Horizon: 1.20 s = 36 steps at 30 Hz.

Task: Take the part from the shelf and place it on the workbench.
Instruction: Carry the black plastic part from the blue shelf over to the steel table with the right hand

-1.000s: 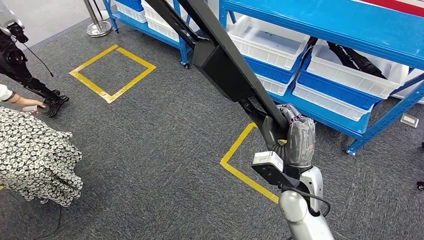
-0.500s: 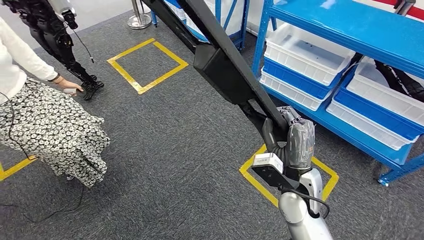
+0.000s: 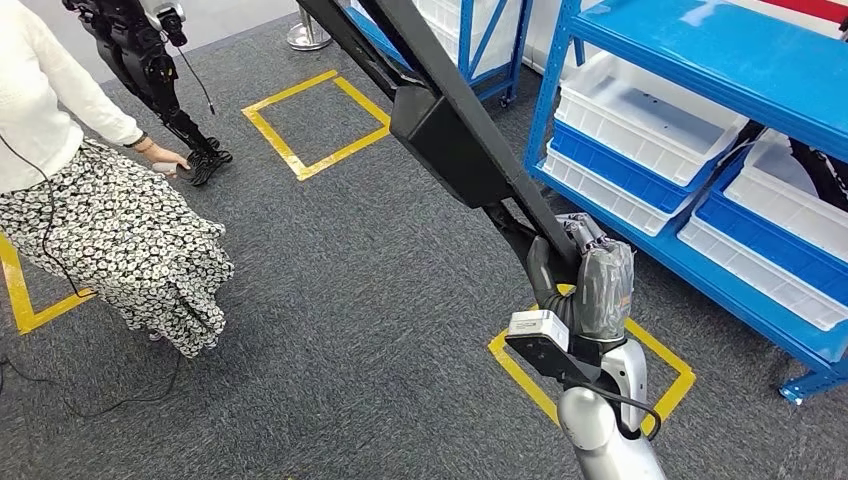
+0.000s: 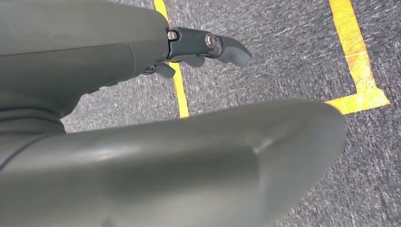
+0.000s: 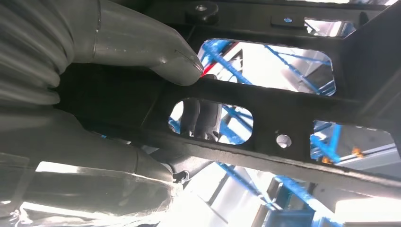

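While the right robot hand point(image 3: 590, 280) grips the part point(image 3: 450, 130) at its lower end, the long black piece rises slantwise up and away across the head view, over the grey carpet point(image 3: 330, 300) and clear of the blue shelf point(image 3: 700, 60) on the robot's right. Fingers point(image 5: 201, 118) are wrapped round one of its bars and show through a cut-out, with the thumb point(image 5: 156, 52) pressed on the near side. Seen close from the right wrist, the part is a flat black frame pierced by several openings and a small bolt hole, with a knob at one edge; in the head view a boxy black block sits partway along its length. It looks rigid and probably metal or hard plastic, so it should not flex or crush, yet its length puts most of its mass far from the hold, and it will likely lever hard against the wrist and swing when the body turns. The matt surface appears to give fair friction. A bar beside a cut-out seems the soundest place to take it, since fingers can close right through; a second hold nearer the block would steady it. The left robot hand point(image 4: 156, 52) hangs over the carpet and a yellow floor line point(image 4: 177, 90), holding nothing, fingers loosely extended. A person point(image 3: 90, 190) stands well apart to the left beside a dark stand point(image 3: 150, 60). White bins point(image 3: 650, 115) rest on the shelf. No desk is yet visible.
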Available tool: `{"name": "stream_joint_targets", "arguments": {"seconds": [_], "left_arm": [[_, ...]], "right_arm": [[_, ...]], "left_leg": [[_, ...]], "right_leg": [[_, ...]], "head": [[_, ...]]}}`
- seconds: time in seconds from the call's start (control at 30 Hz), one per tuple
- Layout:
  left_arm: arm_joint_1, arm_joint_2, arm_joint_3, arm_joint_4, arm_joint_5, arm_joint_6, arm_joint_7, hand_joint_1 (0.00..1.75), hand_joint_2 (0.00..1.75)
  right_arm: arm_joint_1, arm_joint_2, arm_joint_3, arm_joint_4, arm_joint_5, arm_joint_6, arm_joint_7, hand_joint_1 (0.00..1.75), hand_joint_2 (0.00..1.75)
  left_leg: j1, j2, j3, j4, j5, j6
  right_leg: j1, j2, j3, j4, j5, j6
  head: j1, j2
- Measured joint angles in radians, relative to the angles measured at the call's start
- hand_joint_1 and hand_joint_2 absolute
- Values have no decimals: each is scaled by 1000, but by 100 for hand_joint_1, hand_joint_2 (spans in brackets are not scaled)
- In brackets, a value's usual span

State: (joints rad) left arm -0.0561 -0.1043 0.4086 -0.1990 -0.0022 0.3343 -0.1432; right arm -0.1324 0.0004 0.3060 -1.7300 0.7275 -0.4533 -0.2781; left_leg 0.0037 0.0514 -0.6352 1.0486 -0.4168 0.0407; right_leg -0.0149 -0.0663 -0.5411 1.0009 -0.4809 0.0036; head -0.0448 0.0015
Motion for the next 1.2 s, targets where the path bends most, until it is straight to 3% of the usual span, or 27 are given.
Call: {"name": "stream_joint_targets", "arguments": {"seconds": [0.03, 0.1, 0.17, 0.2, 0.27, 0.33, 0.37, 0.4, 0.47, 0.53, 0.6, 0.63, 0.7, 0.77, 0.8, 0.83, 0.87, 0.9, 0.97, 1.03, 1.07, 1.13, 1.2], "left_arm": [[-1, 1, 0, 0, -2, -1, 0, 0, 0], [-1, 2, 0, 0, -8, -2, 2, 0, 0], [0, 2, 0, 0, -12, -3, 3, 0, 0], [-1, 1, 0, 0, -13, -4, 4, 0, 0], [-3, 1, 0, 0, -16, -5, 4, 0, 0], [-4, 1, 0, 0, -16, -7, 4, 0, 0], [-4, 1, 0, 0, -16, -7, 4, 0, 0], [-3, 1, 0, 0, -16, -8, 4, 0, 0], [-1, 0, 0, 0, -16, -8, 4, 0, 0], [-1, 0, 0, 0, -16, -8, 4, 0, 0], [1, 1, 0, 1, -16, -5, 4, 0, 0], [3, 1, 0, 1, -16, -3, 7, 0, 0], [5, 3, 0, 1, -17, 1, 18, 0, 0], [3, 3, 0, 1, -17, 6, 32, 0, 0], [3, 3, 0, 1, -18, 8, 39, 0, 0], [3, 3, 0, 1, -18, 9, 43, 0, 0], [3, 2, 0, 1, -18, 11, 46, 0, 0], [4, 2, 0, 1, -18, 13, 48, 0, 0], [3, 3, 0, 1, -18, 24, 51, 0, 0], [1, 3, 0, 1, -18, 40, 59, 0, 0], [1, 4, 0, 1, -19, 48, 64, 0, 0], [2, 3, 1, 1, -20, 59, 65, 0, 0], [3, 1, 3, 1, -17, 61, 48, 0, 0]], "right_arm": [[1, 0, 0, -1, 0, -2, 0, 175, 175], [3, -1, 0, -6, 1, -7, 0, 175, 175], [7, -3, -1, -14, 2, -12, 0, 175, 175], [10, -6, -1, -18, 2, -15, 0, 175, 175], [20, -12, -3, -23, 2, -22, 0, 175, 175], [34, -18, -5, -25, 2, -25, 1, 175, 175], [39, -20, -5, -25, 2, -26, 1, 175, 175], [41, -22, -6, -25, 2, -26, 2, 175, 175], [42, -23, -7, -29, 2, -27, 3, 175, 175], [43, -23, -8, -34, 2, -29, 3, 175, 175], [45, -21, -9, -37, 4, -30, 4, 175, 175], [45, -20, -10, -38, 4, -30, 5, 175, 175], [44, -16, -10, -38, 4, -30, 6, 175, 175], [46, -13, -11, -38, 4, -30, 6, 175, 175], [48, -13, -11, -37, 4, -30, 6, 175, 175], [50, -13, -12, -36, 4, -30, 7, 175, 175], [51, -14, -12, -35, 4, -30, 7, 175, 175], [53, -14, -12, -33, 4, -31, 7, 175, 175], [55, -14, -13, -32, 3, -31, 7, 175, 175], [61, -14, -17, -32, -7, -32, 7, 175, 175], [67, -14, -20, -31, -16, -32, 7, 175, 175], [85, -14, -29, -27, -32, -33, 2, 175, 175], [105, -17, -38, -24, -34, -39, -11, 175, 175]], "left_leg": [[-6, 5, 6, -14, -1, 5], [-10, -13, 11, -24, 1, 14], [-6, -33, 31, -52, 12, 23], [-4, -43, 41, -67, 19, 28], [-2, -64, 46, -75, 23, 35], [-2, -90, 45, -75, 23, 35], [-2, -103, 46, -74, 21, 34], [-1, -115, 46, -73, 20, 32], [-4, -137, 40, -60, 14, 21], [-8, -156, 27, -40, 3, 7], [-5, -171, 19, -30, -4, -5], [-2, -167, 17, -24, -8, -10], [3, -125, -5, 27, -37, -20], [9, -75, -65, 148, -97, -31], [13, -64, -101, 212, -121, -35], [17, -58, -126, 253, -130, -39], [20, -54, -134, 259, -120, -40], [22, -50, -120, 224, -92, -41], [19, -16, -52, 89, -24, -34], [8, 9, -7, 2, 4, -22], [3, 8, -5, -6, 1, -17], [1, -15, 0, -17, 4, -5], [4, -36, 14, -38, 12, 10]], "right_leg": [[2, -7, 2, -1, -3, 4], [5, -23, 7, -8, -6, 13], [7, -8, 5, 8, -20, 18], [7, 12, -12, 46, -38, 17], [0, 52, -78, 173, -87, 11], [-6, 62, -138, 267, -109, 17], [-8, 63, -144, 262, -97, 27], [-12, 65, -130, 220, -72, 38], [-20, 89, -74, 84, -15, 57], [-24, 109, -40, 10, 14, 52], [-25, 101, -35, 7, 19, 34], [-28, 93, -32, 5, 19, 28], [-33, 77, -22, 1, 19, 12], [-27, 60, -15, 0, 14, -1], [-23, 50, -12, 0, 11, -4], [-20, 41, -10, 0, 8, -6], [-19, 33, -7, 1, 5, -7], [-18, 25, -3, 1, 1, -5], [-16, 11, 9, 1, -9, 3], [-8, -2, 17, -1, -18, 14], [-5, -9, 19, -3, -21, 20], [-3, -21, 24, -7, -27, 30], [-3, 5, 10, 27, -48, 32]], "head": [[0, 0], [-1, 0], [2, 0], [5, 0], [8, 0], [9, 0], [9, 0], [10, 0], [11, 0], [9, 0], [5, 0], [4, 0], [-1, 0], [-6, 0], [-6, 0], [-6, 0], [-6, 0], [-6, 0], [-6, 0], [-5, 0], [-4, 0], [-3, 0], [0, 0]]}}
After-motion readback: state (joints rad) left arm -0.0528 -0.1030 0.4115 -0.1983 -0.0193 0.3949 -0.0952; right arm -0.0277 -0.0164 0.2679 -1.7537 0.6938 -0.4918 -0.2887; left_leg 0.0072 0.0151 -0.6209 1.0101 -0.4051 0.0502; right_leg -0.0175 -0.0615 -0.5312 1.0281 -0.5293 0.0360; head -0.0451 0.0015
